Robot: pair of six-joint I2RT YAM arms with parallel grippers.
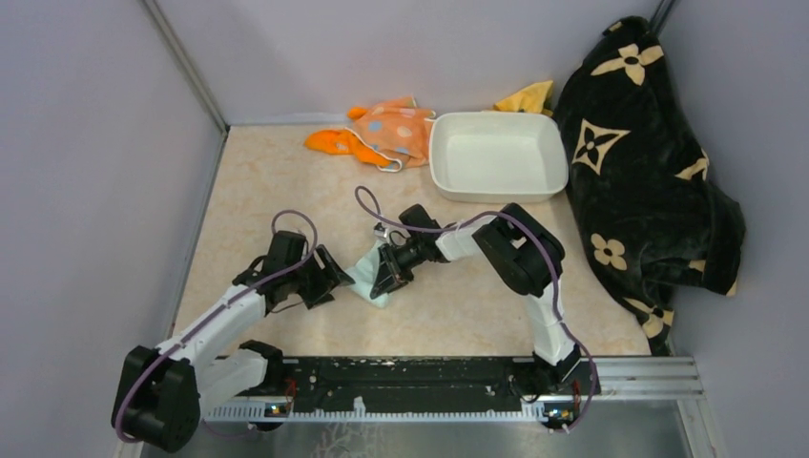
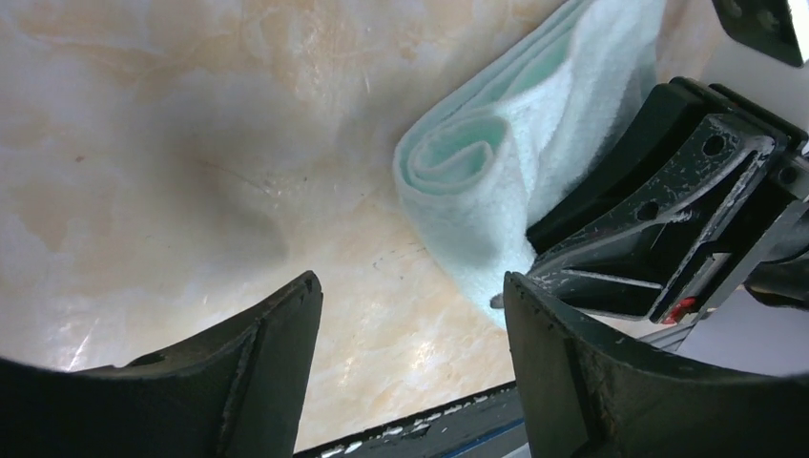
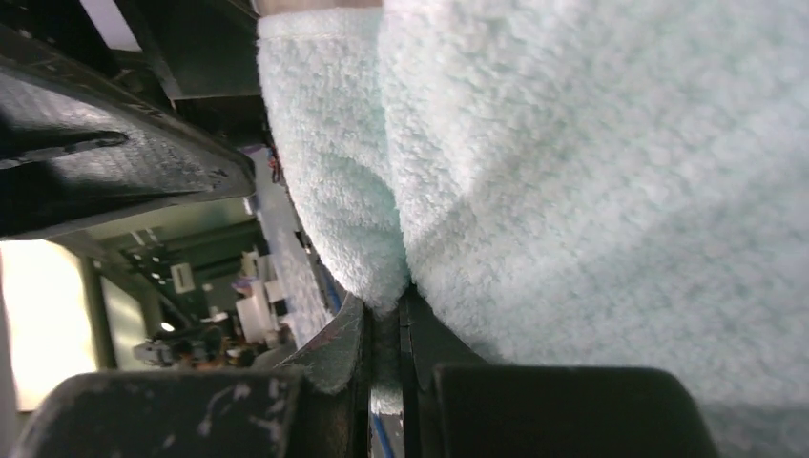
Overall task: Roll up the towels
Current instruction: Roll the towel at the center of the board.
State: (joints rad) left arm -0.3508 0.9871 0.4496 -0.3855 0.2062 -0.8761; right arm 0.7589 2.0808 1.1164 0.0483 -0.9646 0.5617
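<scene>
A pale mint green towel lies partly rolled on the table between the two arms. Its coiled end shows in the left wrist view. My right gripper is shut on a fold of this towel, the cloth pinched between its jaws. My left gripper stands open just left of the towel, with only bare table between its fingers. At the back lie the plain orange towel and the polka-dot towel, bunched together.
A white rectangular dish stands at the back, right of the two towels. A yellow cloth lies behind it. A big black blanket with tan flowers fills the right side. Grey walls close in the left, back and right.
</scene>
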